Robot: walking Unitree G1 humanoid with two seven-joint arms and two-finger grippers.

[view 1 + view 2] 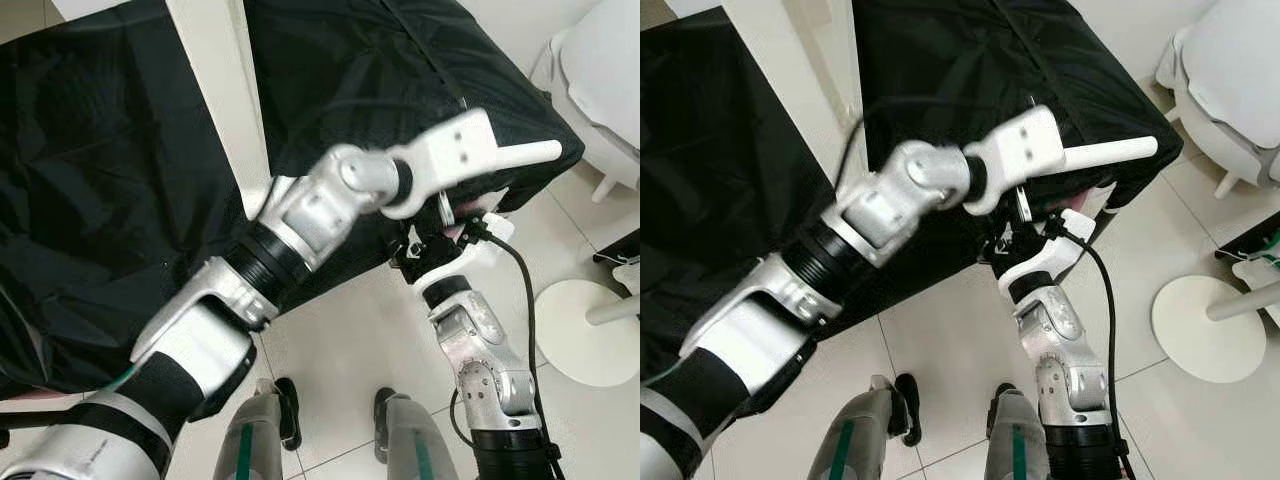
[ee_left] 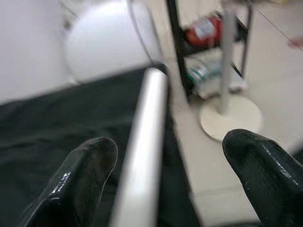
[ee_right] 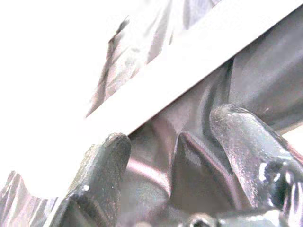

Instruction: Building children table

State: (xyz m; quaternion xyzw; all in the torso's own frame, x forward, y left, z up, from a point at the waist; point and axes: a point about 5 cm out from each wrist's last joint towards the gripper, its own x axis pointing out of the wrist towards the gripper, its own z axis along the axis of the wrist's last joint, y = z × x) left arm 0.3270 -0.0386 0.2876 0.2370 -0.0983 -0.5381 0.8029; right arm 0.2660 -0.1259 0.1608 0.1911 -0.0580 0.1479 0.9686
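A white round table leg (image 1: pixel 525 153) sticks out over the corner of a surface draped in black cloth (image 1: pixel 100 150). My left arm reaches across to it, its white wrist housing (image 1: pixel 455 150) at the leg's near end. In the left wrist view my left gripper (image 2: pixel 170 146) is open, and the leg (image 2: pixel 147 132) runs lengthwise between the spread fingers (image 2: pixel 90 165). A long white board (image 1: pixel 225 90) lies across the cloth behind the arm. My right gripper (image 1: pixel 440 235) is open just under the left wrist at the cloth's edge, close to a white edge (image 3: pixel 189 61).
A white chair (image 1: pixel 610 70) stands at the right. A round white stand base (image 1: pixel 585 345) rests on the tiled floor beside it. A black shelf (image 2: pixel 203 30) holds a red item. My feet (image 1: pixel 285 410) are on the tiles below the cloth edge.
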